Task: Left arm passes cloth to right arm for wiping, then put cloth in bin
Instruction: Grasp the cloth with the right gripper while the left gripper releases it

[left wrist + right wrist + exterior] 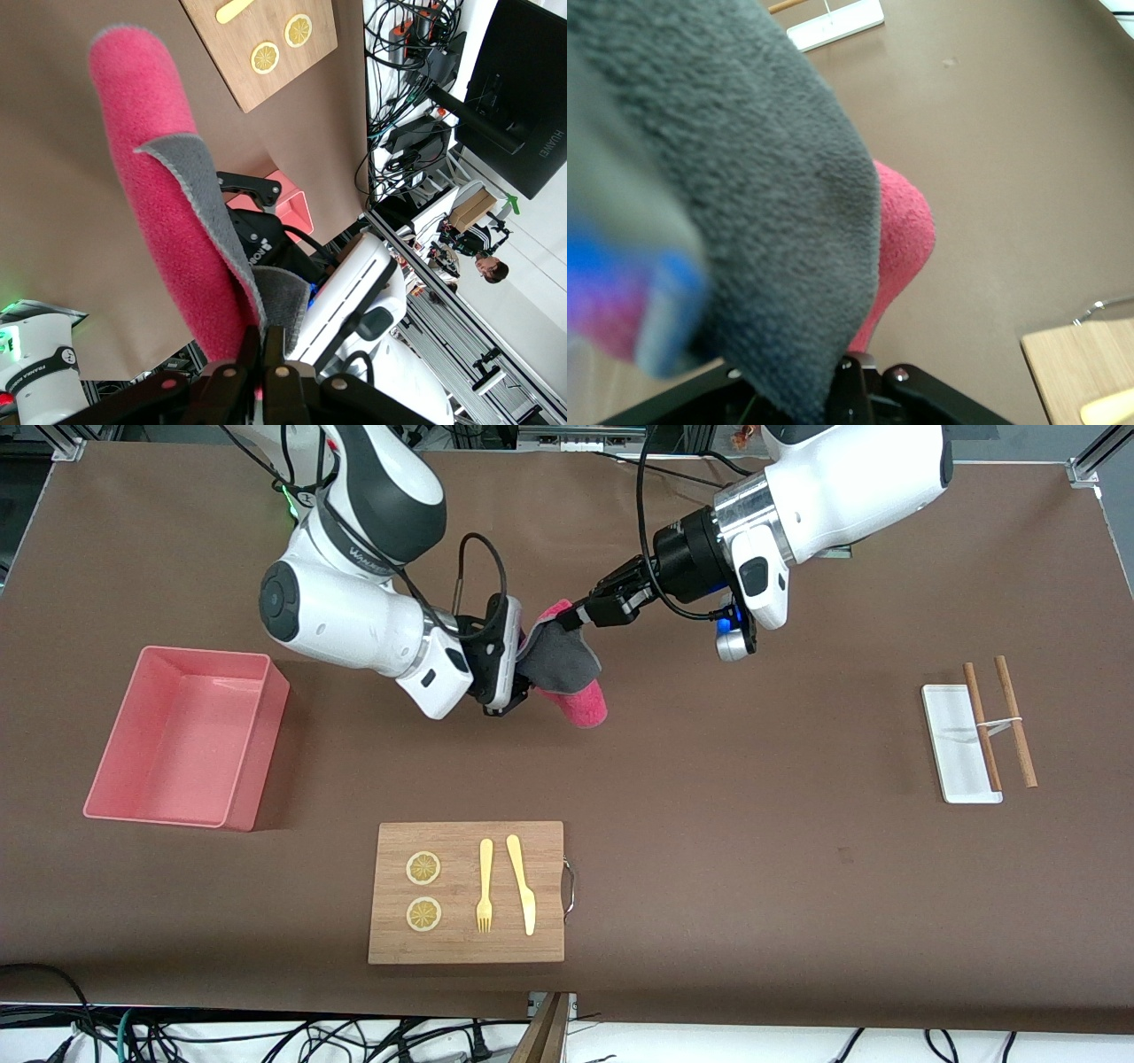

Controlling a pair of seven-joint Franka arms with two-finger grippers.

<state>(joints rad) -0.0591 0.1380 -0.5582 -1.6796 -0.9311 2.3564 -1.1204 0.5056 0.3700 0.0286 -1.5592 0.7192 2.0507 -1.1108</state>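
The cloth (567, 669), magenta-pink on one face and dark grey on the other, hangs in the air over the middle of the table between both grippers. My left gripper (578, 615) is shut on its upper edge, with the fingers pinched on the cloth (151, 133) in the left wrist view (264, 341). My right gripper (524, 671) is shut on the cloth's side. In the right wrist view the grey face (744, 177) drapes over the right gripper (842, 376) and hides one finger. The pink bin (257, 735) stands on the table toward the right arm's end and holds nothing.
A wooden board (465, 841) with a fork (485, 886), a knife (523, 881) and two lemon slices (423, 868) lies nearer to the front camera. A white tray (952, 762) and two wooden sticks (1014, 722) lie at the left arm's end.
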